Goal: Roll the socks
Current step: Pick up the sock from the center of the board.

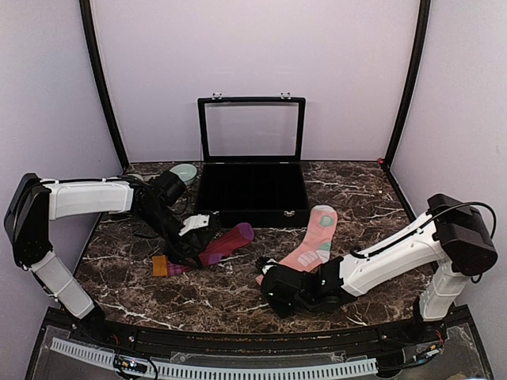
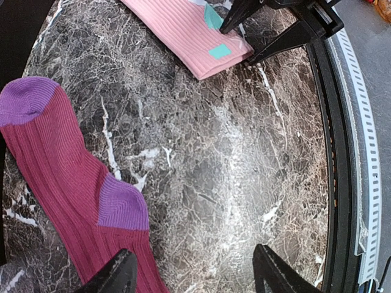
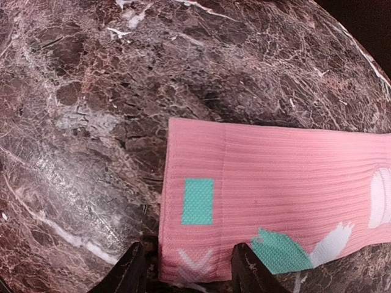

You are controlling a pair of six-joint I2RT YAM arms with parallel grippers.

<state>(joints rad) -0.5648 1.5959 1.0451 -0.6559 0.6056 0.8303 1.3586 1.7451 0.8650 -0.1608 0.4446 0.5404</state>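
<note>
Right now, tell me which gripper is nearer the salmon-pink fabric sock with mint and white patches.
Right. The right gripper straddles a cuff corner of the salmon-pink sock. The left gripper sits by the maroon ribbed sock with purple patches, apart from the pink one.

Maroon sock (image 2: 61, 177) cuff end cut off, btm edge.

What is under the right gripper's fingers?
The pink sock lies flat on the marble table, its cuff corner between the spread fingers of the right gripper. From above, the gripper covers that cuff; whether the fingertips touch fabric is hidden.
</note>
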